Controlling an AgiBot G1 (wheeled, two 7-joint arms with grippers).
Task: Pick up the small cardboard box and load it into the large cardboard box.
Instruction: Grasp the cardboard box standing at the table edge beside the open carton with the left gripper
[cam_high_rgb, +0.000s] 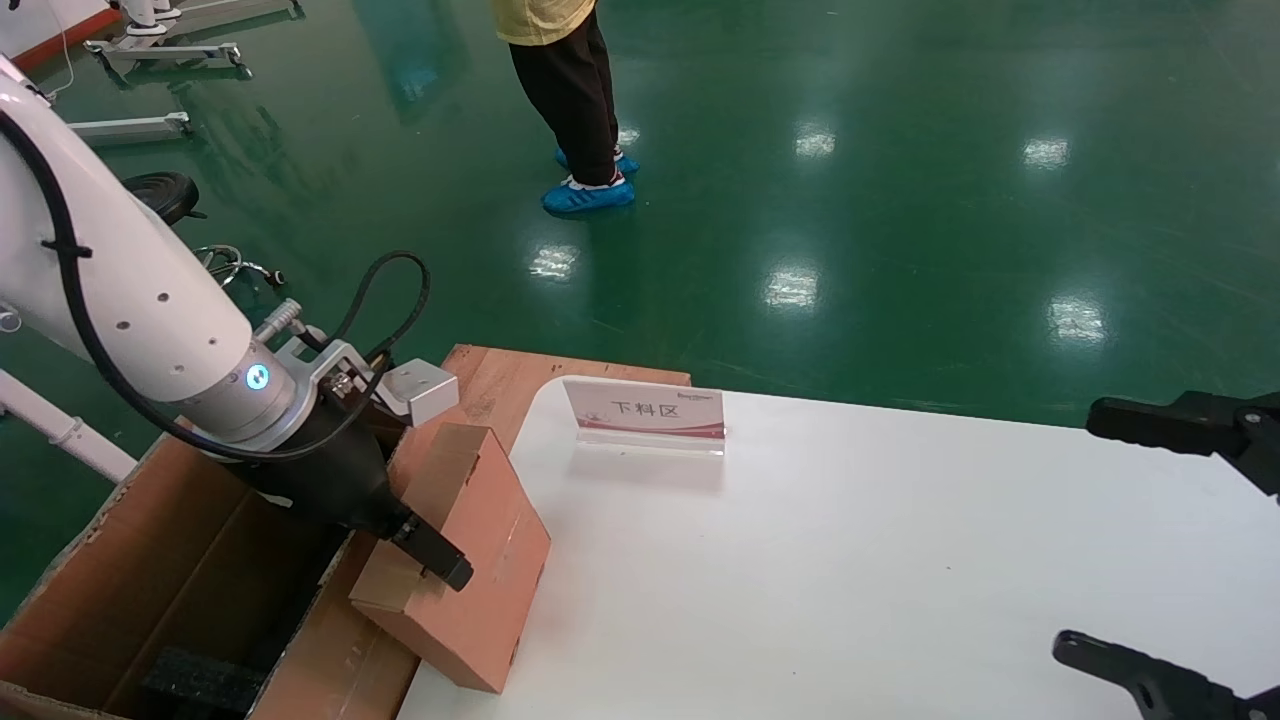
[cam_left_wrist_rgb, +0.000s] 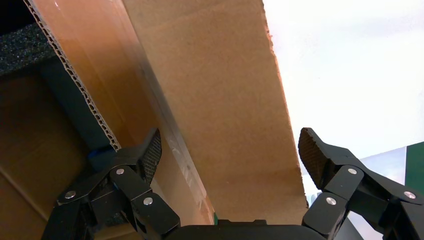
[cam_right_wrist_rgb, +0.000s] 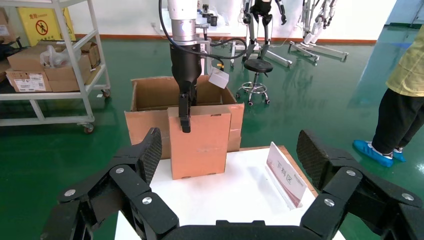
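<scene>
The small cardboard box (cam_high_rgb: 480, 560) stands upright on the white table (cam_high_rgb: 850, 560) at its left edge, right beside the large cardboard box (cam_high_rgb: 120, 560). My left gripper (cam_high_rgb: 415, 540) is open and straddles the small box's top; one finger (cam_high_rgb: 440, 562) lies along the face toward the table, the other is hidden. In the left wrist view the small box (cam_left_wrist_rgb: 225, 100) fills the gap between the spread pads (cam_left_wrist_rgb: 314, 155). The right wrist view shows the small box (cam_right_wrist_rgb: 200, 142), the large box (cam_right_wrist_rgb: 150, 95) and the left gripper (cam_right_wrist_rgb: 185, 112). My right gripper (cam_high_rgb: 1110, 540) is open and empty at the table's right.
Black foam (cam_high_rgb: 200, 680) lies inside the large box. A pink-and-white sign (cam_high_rgb: 645, 412) stands at the table's back edge. A flat brown board (cam_high_rgb: 520, 370) lies behind the small box. A person (cam_high_rgb: 575, 100) stands on the green floor beyond. A shelf cart (cam_right_wrist_rgb: 50, 60) is far off.
</scene>
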